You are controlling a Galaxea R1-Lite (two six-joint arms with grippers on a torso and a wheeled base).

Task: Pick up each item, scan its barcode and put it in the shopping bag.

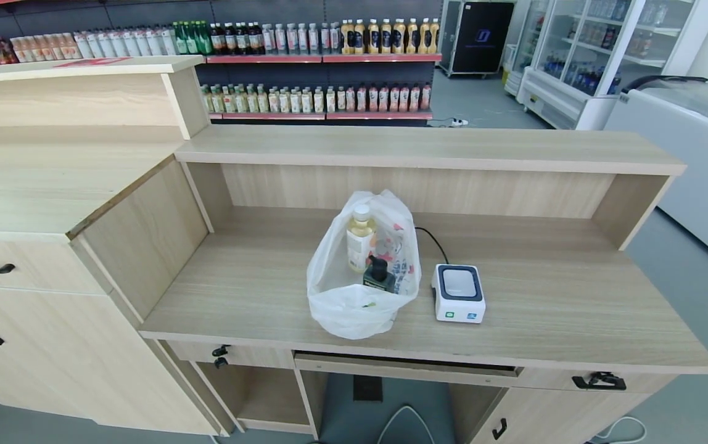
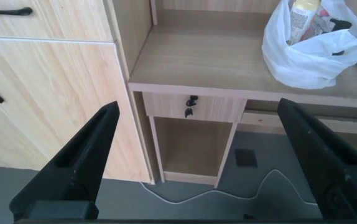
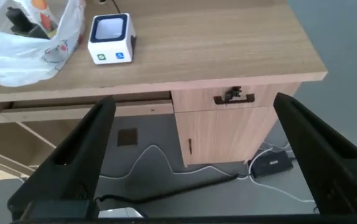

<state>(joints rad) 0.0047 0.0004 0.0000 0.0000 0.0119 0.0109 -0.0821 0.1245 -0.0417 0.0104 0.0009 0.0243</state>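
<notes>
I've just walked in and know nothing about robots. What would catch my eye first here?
A white shopping bag sits in the middle of the wooden counter, with a yellow drink bottle standing upright inside it. Just to its right is a small white scanner, and rows of bottled drinks line the shelves behind.

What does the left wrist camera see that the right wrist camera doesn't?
Left wrist view: the bottle standing in the bag, the cabinet's black handle, and keys hanging from a drawer lock. Right wrist view instead: the white scanner, a drawer handle, and a black box with cables on the floor. Shared: the shopping bag on the wooden counter, seen past the open left gripper or the open right gripper.
</notes>
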